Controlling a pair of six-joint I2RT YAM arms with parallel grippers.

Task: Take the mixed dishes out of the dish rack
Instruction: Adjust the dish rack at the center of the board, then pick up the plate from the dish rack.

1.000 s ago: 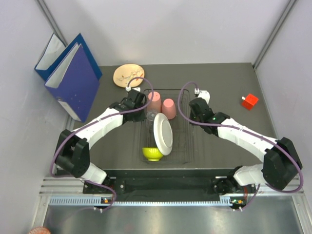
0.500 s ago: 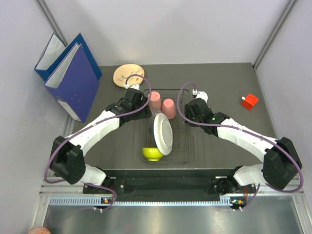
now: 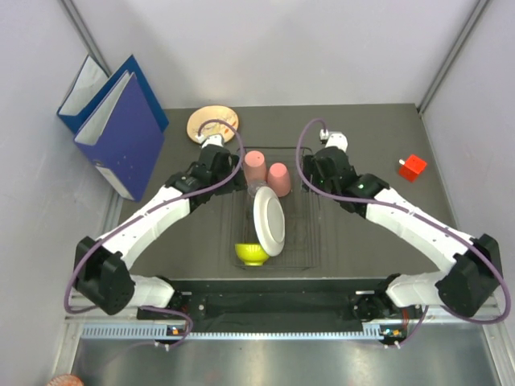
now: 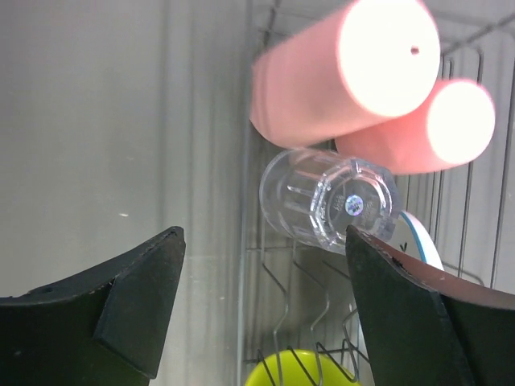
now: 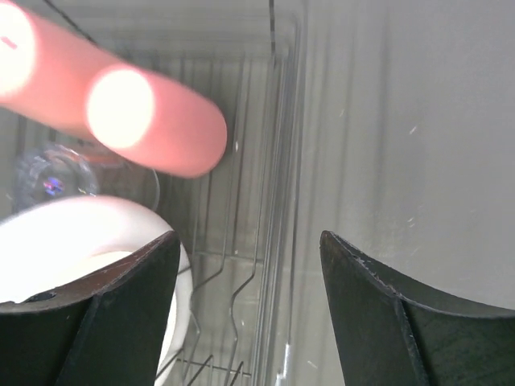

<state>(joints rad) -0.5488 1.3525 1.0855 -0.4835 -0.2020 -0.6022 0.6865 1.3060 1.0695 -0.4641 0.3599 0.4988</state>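
The dish rack (image 3: 302, 235) is a black wire basket in mid-table. In it stand two pink cups (image 3: 255, 167) (image 3: 278, 178), a clear glass (image 3: 250, 193), a white plate (image 3: 269, 222) on edge and a lime-yellow bowl (image 3: 252, 254). The tan patterned plate (image 3: 213, 123) lies on the table beyond the rack. My left gripper (image 4: 261, 233) hovers open above the rack's left rim (image 4: 241, 322), with the glass (image 4: 330, 205) just ahead and nothing between its fingers. My right gripper (image 5: 249, 237) is open above the right rim (image 5: 282, 241), also holding nothing.
A blue ring binder (image 3: 121, 125) stands open at the far left. A small red cube (image 3: 413, 167) sits at the far right. Grey walls close in the table on three sides.
Both grippers have gone from shut to open. Both wrists have shifted a little toward the far end of the rack. The dishes have not moved.
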